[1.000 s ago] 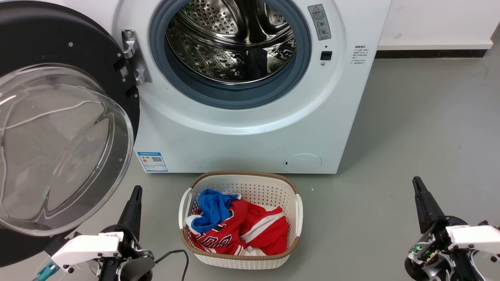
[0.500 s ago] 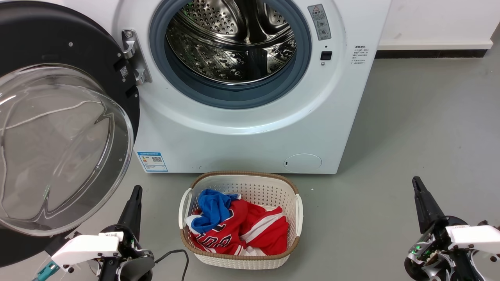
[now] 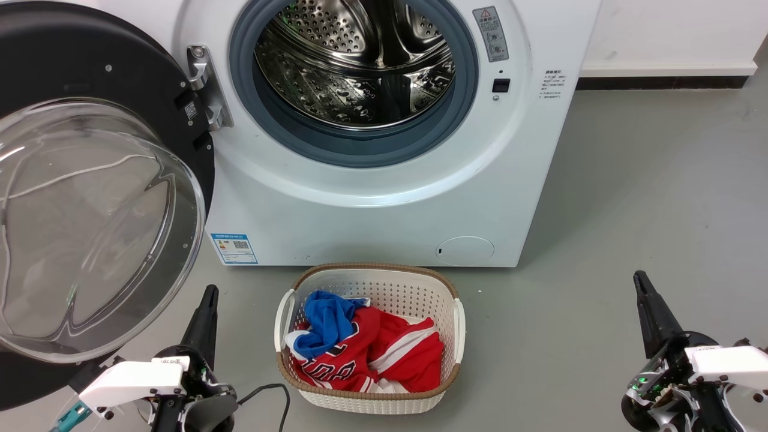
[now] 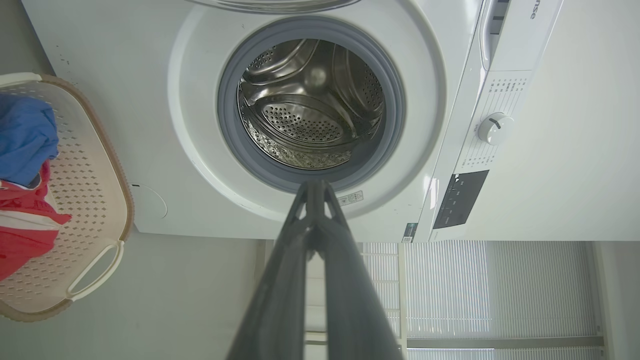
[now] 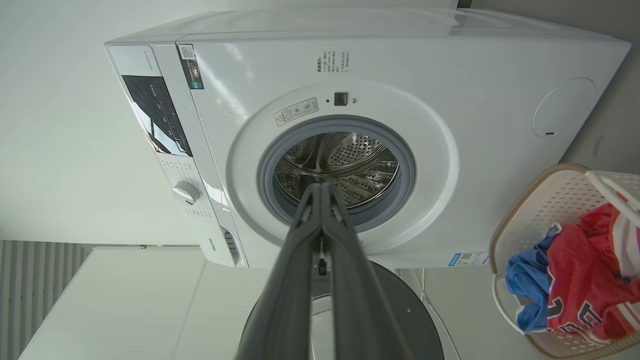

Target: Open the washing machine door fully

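1. Since its door is swung aside, the washing machine [image 3: 384, 204] shows its steel drum [image 3: 354, 66] unobstructed.
2. The washing machine door [image 3: 102, 204] hangs from the hinge [image 3: 204, 87] on the machine's left, glass bowl facing the robot. It looks fully open, though the head view cuts off its far edge, so perhaps some travel remains.
3. A laundry basket [image 3: 396, 294] sits on the floor just before the machine, presumably ready for loading.
4. The left hand [image 3: 210, 297] and right hand [image 3: 641, 282] rest low, each clenched on nothing and apart from the door, likely parked because the job seems done.
5. The wrist views take in the control dial [image 4: 492, 127]; the head view gives the hinge up close.
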### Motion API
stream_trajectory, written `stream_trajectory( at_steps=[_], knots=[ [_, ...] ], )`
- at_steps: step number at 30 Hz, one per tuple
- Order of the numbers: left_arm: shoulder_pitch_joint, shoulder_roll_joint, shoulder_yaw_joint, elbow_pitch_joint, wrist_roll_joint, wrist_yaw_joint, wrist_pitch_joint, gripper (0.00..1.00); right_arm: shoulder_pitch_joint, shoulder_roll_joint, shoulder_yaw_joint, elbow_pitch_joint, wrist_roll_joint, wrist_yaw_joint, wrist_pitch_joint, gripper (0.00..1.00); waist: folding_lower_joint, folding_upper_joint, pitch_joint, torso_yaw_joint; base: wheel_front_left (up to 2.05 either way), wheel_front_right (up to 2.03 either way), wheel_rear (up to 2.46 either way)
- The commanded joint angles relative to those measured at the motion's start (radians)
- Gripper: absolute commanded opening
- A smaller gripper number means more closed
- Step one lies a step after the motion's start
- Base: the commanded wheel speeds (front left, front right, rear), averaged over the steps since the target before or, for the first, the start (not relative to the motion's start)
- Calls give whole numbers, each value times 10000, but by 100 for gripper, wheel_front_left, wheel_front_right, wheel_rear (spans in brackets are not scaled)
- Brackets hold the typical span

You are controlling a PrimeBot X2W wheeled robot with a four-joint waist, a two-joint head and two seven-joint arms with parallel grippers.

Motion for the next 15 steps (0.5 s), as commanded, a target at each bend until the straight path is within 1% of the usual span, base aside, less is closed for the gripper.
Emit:
stream_trajectory(
  at_steps=[1,15],
  knots=[
    [-63,-16,28,1,2,-42,24,0,-114,18,-24,18,-16,0,38,0,0,0,0,1,0,0,0],
    [-62,-16,27,1,1,-42,23,0,-118,43,-54,19,-60,0,59,0,0,0,0,1,0,0,0]
  ],
)
